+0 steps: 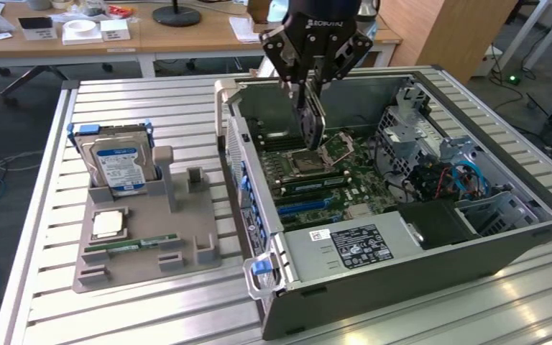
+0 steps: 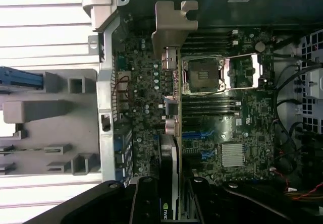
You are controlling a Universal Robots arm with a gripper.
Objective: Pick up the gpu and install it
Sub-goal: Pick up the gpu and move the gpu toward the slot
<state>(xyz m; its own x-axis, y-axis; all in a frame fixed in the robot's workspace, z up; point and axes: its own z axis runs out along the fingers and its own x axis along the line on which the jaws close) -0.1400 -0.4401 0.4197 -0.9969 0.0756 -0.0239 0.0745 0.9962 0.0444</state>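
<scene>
Black gripper [image 1: 309, 92] vertical, tip downward, its 2 fingers [image 2: 145, 201] narrowly apart in a firm pinch.

Counted on one slatted bench [image 1: 141, 100]: one open computer case [image 1: 468, 251] containing one motherboard [image 1: 324, 180]. One grey fixture [image 1: 195, 215] is set near the bench edge at the exterior view's left. On it are carried one hard drive [image 1: 118, 167], one processor chip [image 1: 109, 224] and one RAM stick [image 1: 132, 246]. One gpu [image 1: 312, 122] and one claw [image 1: 309, 92] are also counted.
</scene>
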